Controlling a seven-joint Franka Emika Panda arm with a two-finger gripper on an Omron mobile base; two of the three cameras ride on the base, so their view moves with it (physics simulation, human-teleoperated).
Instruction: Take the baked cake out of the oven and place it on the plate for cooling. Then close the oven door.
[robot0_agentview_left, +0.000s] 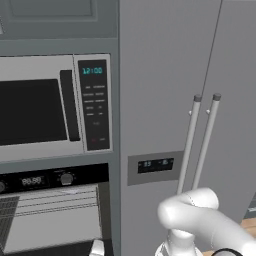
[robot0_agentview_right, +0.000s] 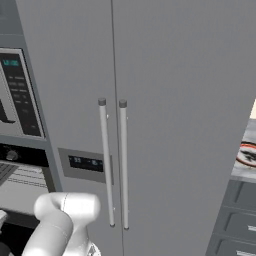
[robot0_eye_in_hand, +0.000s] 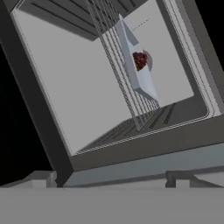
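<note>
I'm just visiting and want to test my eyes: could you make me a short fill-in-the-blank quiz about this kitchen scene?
1. The baked cake sits on a pale ___ inside the oven.
2. Directly above the oven is the ___, its display reading 12:00.
3. The fridge has ___ long vertical handles side by side.
4. The tray rests on a wire ___.

Missing words: tray; microwave; two; rack

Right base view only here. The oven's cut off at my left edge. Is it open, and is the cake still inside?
Observer: Open. The hand view looks straight into the oven cavity. The baked cake sits on a pale tray on the wire rack.
Operator: End effector holding anything?
Observer: No. The end effector is open and empty, short of the cake.
</note>
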